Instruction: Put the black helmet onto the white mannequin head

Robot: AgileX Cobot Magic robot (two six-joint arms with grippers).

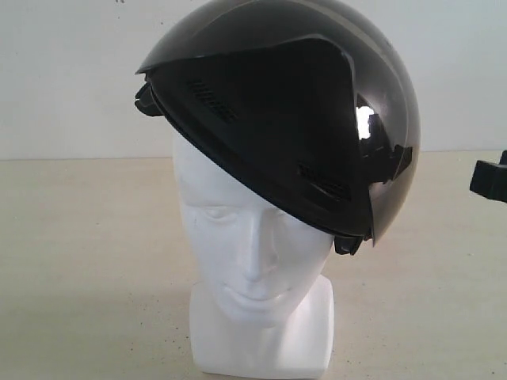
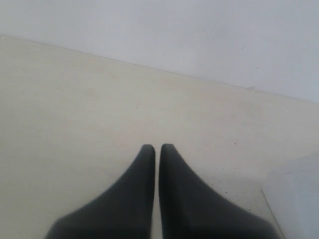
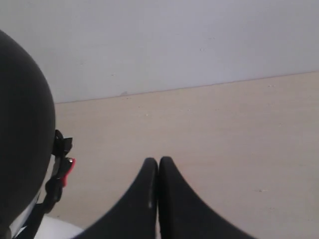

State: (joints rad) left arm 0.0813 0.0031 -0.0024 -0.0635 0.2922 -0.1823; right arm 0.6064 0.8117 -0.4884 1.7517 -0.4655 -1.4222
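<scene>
The round black helmet with its dark tinted visor (image 1: 285,119) sits askew on the smooth white mannequin head (image 1: 245,253). It covers the crown at 12 o'clock, and its rim dips toward 4 o'clock. The head stands on a pale beige table (image 1: 79,277). The right gripper (image 3: 158,160), clenched on nothing, hangs at the helmet's 3 o'clock, apart from it. The left gripper (image 2: 157,146) is likewise clenched and empty, over the table.

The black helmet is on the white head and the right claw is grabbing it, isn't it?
Not quite. The black helmet is on the white head, but the right claw is not grabbing it: the right wrist view shows it closed on nothing, apart from the helmet.
</scene>
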